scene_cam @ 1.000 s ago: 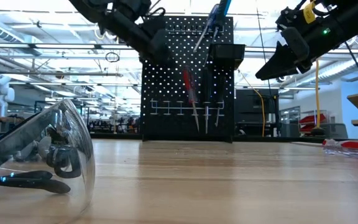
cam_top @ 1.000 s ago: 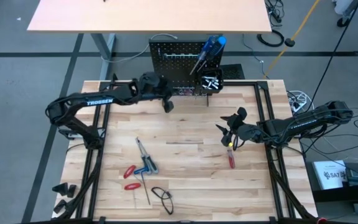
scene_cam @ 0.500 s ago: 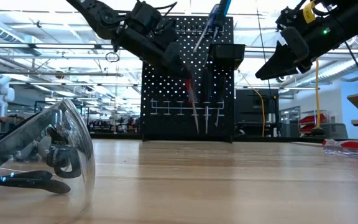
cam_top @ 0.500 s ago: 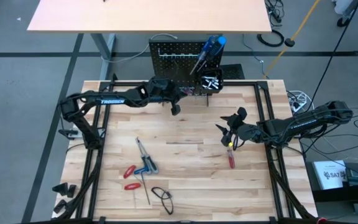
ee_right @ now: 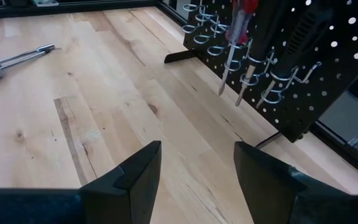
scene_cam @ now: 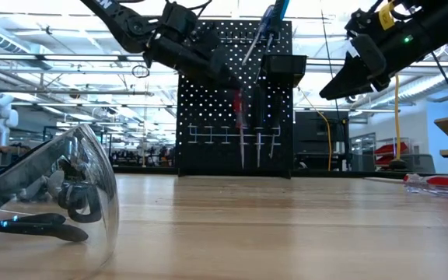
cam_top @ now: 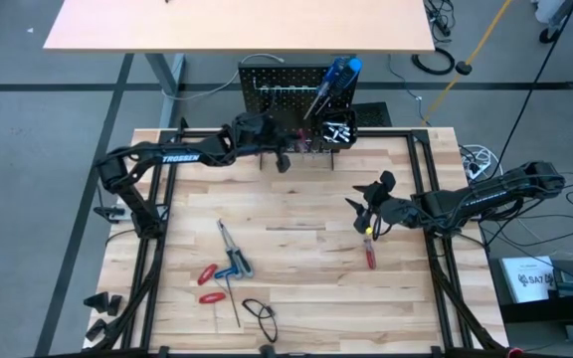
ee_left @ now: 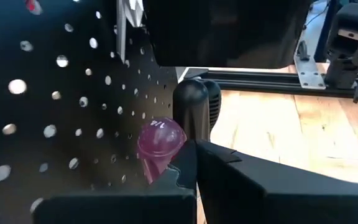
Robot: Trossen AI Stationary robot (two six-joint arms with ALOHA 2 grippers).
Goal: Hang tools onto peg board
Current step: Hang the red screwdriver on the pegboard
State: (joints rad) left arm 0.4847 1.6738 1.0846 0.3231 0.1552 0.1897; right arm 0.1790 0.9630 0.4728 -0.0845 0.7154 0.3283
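The peg board (cam_top: 285,91) stands upright at the far edge of the wooden table (cam_top: 296,214), a black perforated panel with a row of metal hooks (scene_cam: 224,134) and a small black bin (scene_cam: 284,68) on its face. Blue-handled screwdrivers (cam_top: 338,78) hang beside the bin. A red-handled screwdriver (scene_cam: 238,117) hangs tip-down against the panel; its translucent handle end reads "1/4" (ee_left: 160,140) in the left wrist view. The left gripper (cam_top: 281,157) is at the board's face, jaws closed beside this screwdriver. White lettering "TROSSEN" (cam_top: 181,157) runs along the left arm. The right gripper (cam_top: 366,213) hovers above the table's right half, well apart from the board, fingers (ee_right: 132,177) spread and holding nothing. Just beside it lies another red-handled screwdriver (cam_top: 370,251). Near the front left lie red-handled tools (cam_top: 207,283), a blue-handled tool (cam_top: 237,264) and thin metal rods (cam_top: 233,303). Clear safety glasses (scene_cam: 49,190) rest on the table's front edge.
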